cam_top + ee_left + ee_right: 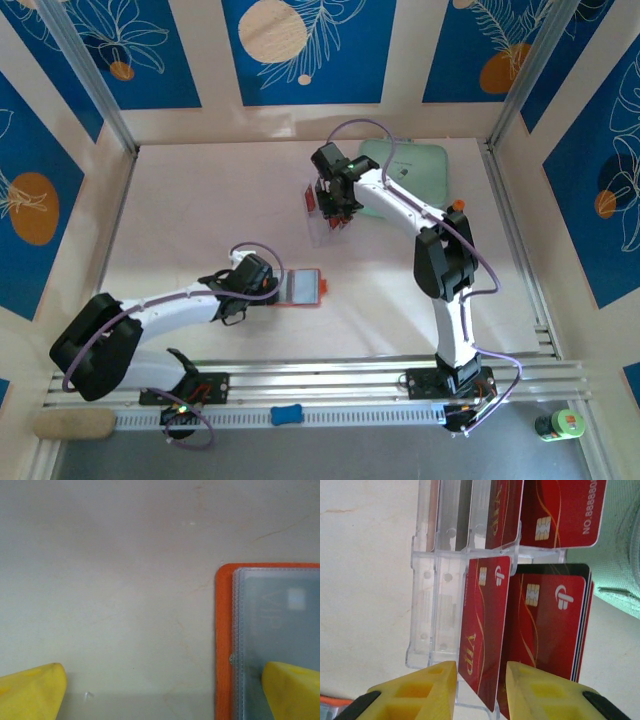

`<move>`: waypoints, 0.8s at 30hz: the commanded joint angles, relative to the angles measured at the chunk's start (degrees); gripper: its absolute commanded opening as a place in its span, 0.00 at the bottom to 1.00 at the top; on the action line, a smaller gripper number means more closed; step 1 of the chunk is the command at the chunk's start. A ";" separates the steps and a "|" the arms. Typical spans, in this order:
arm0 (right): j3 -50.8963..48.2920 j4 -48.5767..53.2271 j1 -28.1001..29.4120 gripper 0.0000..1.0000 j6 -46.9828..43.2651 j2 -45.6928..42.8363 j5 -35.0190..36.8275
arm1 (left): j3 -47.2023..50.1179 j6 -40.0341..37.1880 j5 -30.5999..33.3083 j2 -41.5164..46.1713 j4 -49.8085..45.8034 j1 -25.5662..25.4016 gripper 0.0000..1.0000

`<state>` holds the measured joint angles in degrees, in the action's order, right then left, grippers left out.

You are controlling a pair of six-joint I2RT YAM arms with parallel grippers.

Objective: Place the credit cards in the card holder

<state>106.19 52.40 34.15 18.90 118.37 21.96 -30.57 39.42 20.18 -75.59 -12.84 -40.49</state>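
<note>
Left fingers [30, 690] spread wide, one over the card holder [223, 630]; right fingers [420, 690] flank a red card [485, 630], grip unclear.

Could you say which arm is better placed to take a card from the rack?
Right: the right tool straddles a red card in the rack; the left tool is at the card holder.

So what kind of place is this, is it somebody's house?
Probably a robot test booth, not a house: a left arm and a right arm bolted to a metal rail at the table edge, with blue patterned panels all around.
</note>
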 commanded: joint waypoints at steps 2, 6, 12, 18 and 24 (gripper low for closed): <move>3.28 2.65 0.04 0.33 -1.20 2.13 0.92 | 0.85 1.03 0.07 0.58 0.12 0.59 1.00; 4.98 3.71 0.12 0.33 -1.53 3.86 0.41 | 0.86 1.06 -0.06 0.59 0.36 0.59 1.00; 5.78 4.12 0.05 0.25 -1.36 4.35 -1.02 | 0.88 1.10 -0.15 0.93 0.39 0.59 1.00; 5.58 3.42 -0.64 0.11 -0.68 3.58 -4.59 | 0.77 1.10 -0.33 1.06 0.47 0.59 1.00; 4.75 2.21 -1.19 0.10 0.37 3.01 -8.18 | 0.83 1.11 -0.35 1.06 0.57 0.60 1.00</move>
<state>110.59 54.72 33.23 18.24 122.06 18.33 -30.37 40.07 19.99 -75.48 -12.62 -40.49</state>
